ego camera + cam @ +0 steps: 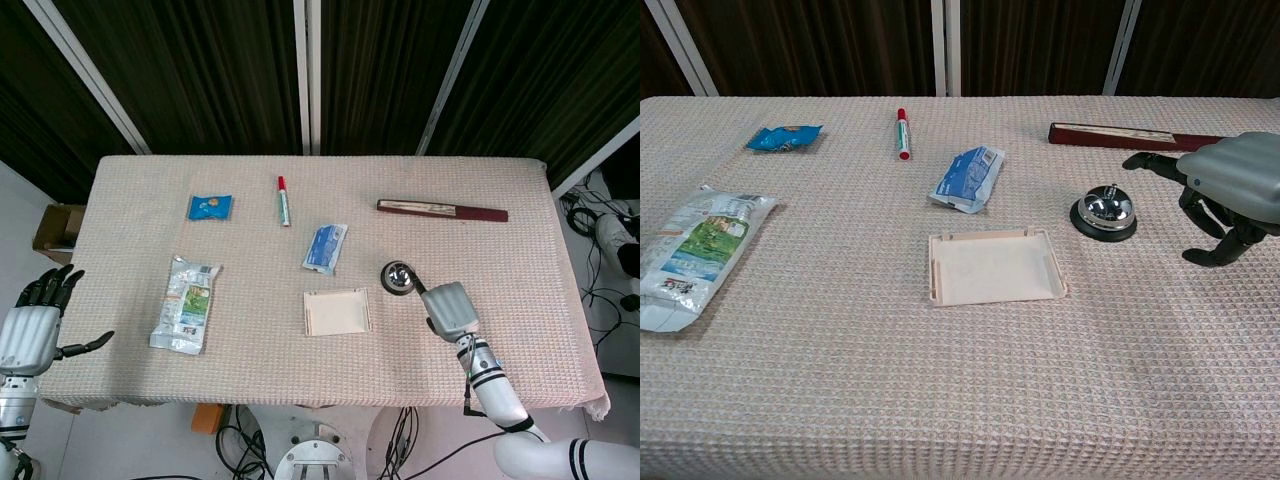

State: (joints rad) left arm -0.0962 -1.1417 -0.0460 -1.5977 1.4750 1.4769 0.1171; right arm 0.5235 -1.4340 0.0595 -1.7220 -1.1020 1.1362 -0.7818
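We see the call bell (1103,212), a shiny chrome dome on a round black base, sitting just beside our right hand (1230,190), off its fingertip side, and that hand hovers with its dark fingers (1212,251) curled downward and apart, gripping nothing. Beyond the bell from the hand lie a shallow cream tray (993,266) and a small blue-and-white packet (968,179), whose print is too small for us to read, with a long dark red case (1125,134) farther back. All this rests on a beige waffle-weave tablecloth (960,400) before dark curtains (200,60), while our left hand (32,322) hangs spread and empty off the table's left edge.
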